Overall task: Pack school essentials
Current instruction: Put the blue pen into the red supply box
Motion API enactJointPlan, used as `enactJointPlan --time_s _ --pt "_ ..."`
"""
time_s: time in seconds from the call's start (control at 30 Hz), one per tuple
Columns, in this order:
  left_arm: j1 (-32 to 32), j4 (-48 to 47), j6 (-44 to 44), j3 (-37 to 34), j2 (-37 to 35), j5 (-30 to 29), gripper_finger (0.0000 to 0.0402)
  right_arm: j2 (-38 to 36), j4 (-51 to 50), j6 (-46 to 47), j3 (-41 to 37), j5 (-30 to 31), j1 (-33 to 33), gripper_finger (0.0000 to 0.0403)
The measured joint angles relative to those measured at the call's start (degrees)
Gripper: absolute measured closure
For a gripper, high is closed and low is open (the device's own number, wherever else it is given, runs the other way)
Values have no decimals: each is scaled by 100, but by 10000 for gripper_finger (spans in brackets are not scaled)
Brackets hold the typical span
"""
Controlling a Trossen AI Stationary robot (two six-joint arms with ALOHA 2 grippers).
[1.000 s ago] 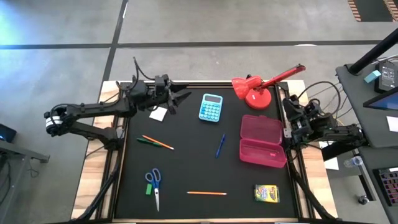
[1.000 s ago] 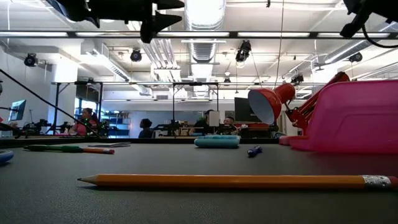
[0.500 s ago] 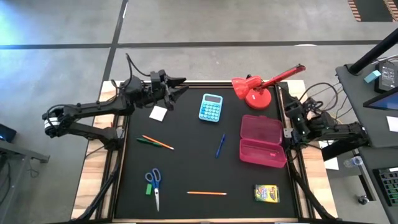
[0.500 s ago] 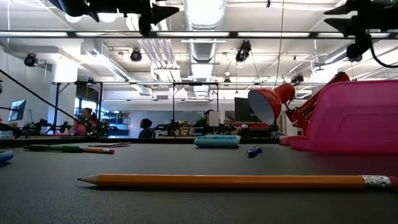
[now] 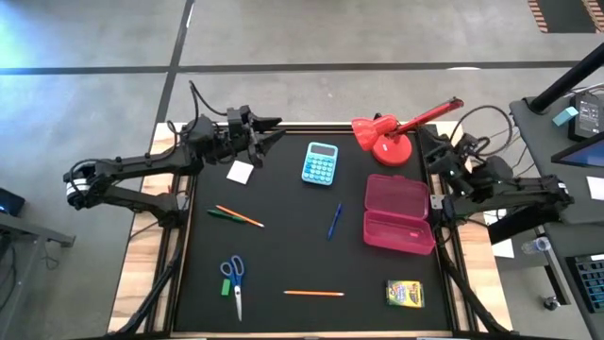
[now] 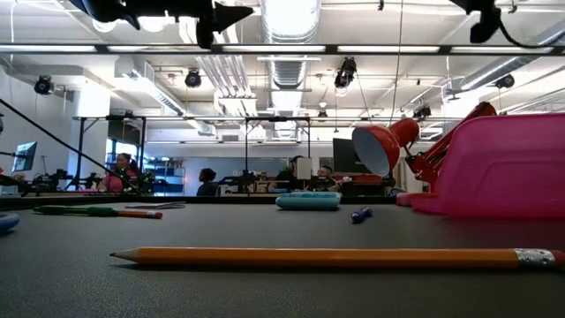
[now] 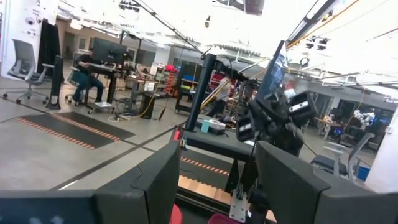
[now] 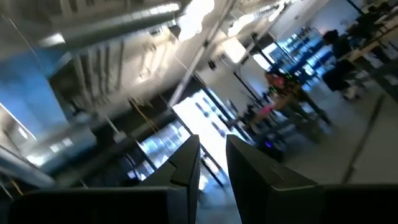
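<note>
With the left gripper (image 5: 267,135) open and empty at the far left and the right gripper (image 5: 427,140) nearly closed and empty, the light, stiff, roll-prone pencil (image 5: 313,294) near centre wants a mid-shaft pinch.

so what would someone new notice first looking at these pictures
Probably the open pink pencil case on the right of the black mat, with the red desk lamp just behind it and the light blue calculator at back centre. Pencils, a blue pen, scissors and a crayon box lie scattered, unpacked. Both arms hang raised at the back corners, holding nothing.
</note>
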Motion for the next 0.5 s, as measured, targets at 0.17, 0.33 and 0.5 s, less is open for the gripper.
enactJointPlan --time_s 0.17,0.33,0.5 --pt "2 -544 -523 0 -3 151 208 475 -2158 802 1074 20 0 312" --pt "4 -1531 -707 4 50 508 208 1033 -4143 1824 1970 -54 0 262" --pt "6 -2654 -992 4 150 523 208 1723 -5279 2700 2547 -354 0 228"
